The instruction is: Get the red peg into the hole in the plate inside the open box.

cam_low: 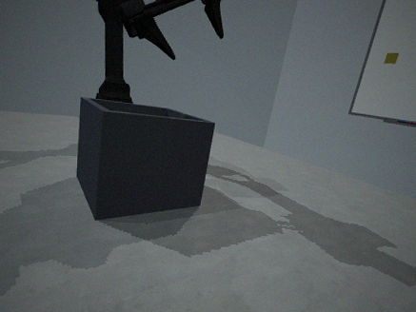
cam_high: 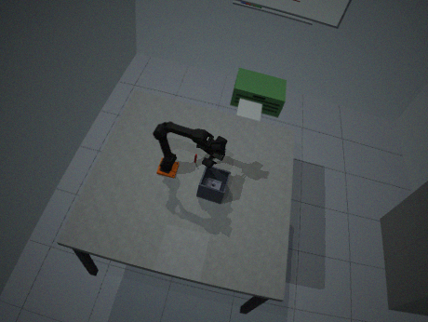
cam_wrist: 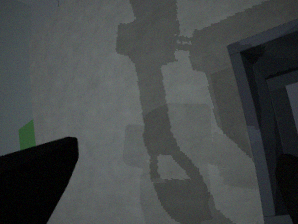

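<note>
The small red peg [cam_high: 195, 158] is on the table between the arm's base and the box, left of the gripper in the top view. It is too small there to tell surely whether it stands upright, and it does not show in the other views. The open dark grey box [cam_high: 210, 194] [cam_low: 150, 165] [cam_wrist: 256, 150] stands on the table. The pale plate [cam_high: 213, 184] shows at its bottom with a dark spot. My gripper [cam_low: 197, 48] [cam_wrist: 179, 157] is wide open and empty, above the table beside the box and higher than its rim.
The arm's orange base plate [cam_high: 167, 168] is left of the box. A green cabinet [cam_high: 261, 86] with a white panel [cam_high: 249, 110] in front stands beyond the table's far edge. Dark arm shadows cross the table [cam_high: 140, 205] around the box.
</note>
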Robot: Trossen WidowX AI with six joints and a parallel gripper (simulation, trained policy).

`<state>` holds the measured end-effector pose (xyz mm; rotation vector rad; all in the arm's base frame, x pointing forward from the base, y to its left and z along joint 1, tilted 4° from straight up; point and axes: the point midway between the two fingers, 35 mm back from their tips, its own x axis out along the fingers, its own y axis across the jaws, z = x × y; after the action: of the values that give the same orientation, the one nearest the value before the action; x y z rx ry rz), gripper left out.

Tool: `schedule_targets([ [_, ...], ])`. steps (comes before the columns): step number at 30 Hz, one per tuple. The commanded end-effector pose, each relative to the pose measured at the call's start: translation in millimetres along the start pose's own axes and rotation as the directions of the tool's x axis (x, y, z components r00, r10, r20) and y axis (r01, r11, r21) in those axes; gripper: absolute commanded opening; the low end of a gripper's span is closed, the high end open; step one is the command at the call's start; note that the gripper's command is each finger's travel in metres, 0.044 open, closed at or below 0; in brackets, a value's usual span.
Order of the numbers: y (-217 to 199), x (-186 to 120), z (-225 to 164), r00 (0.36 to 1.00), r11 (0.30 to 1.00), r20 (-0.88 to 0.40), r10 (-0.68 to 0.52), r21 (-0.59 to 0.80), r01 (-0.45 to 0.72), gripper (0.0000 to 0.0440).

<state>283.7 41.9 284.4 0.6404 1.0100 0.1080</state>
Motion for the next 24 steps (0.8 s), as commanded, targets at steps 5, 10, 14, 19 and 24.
schedule_targets([
  [5, -1, 24, -58, 0.974, 0.98, -0.221, -0.052, 0.175, 0.092, 0.044],
  [10, -4, 33, -90, 0.938, 0.949, -0.334, -0.097, 0.252, 0.188, 0.044],
  [14, -8, 38, -113, 0.902, 0.914, -0.408, -0.139, 0.298, 0.276, 0.044],
  [19, -15, 44, -137, 0.855, 0.859, -0.481, -0.195, 0.337, 0.386, 0.044],
  [24, -22, 48, -158, 0.81, 0.797, -0.53, -0.251, 0.363, 0.483, 0.044],
])
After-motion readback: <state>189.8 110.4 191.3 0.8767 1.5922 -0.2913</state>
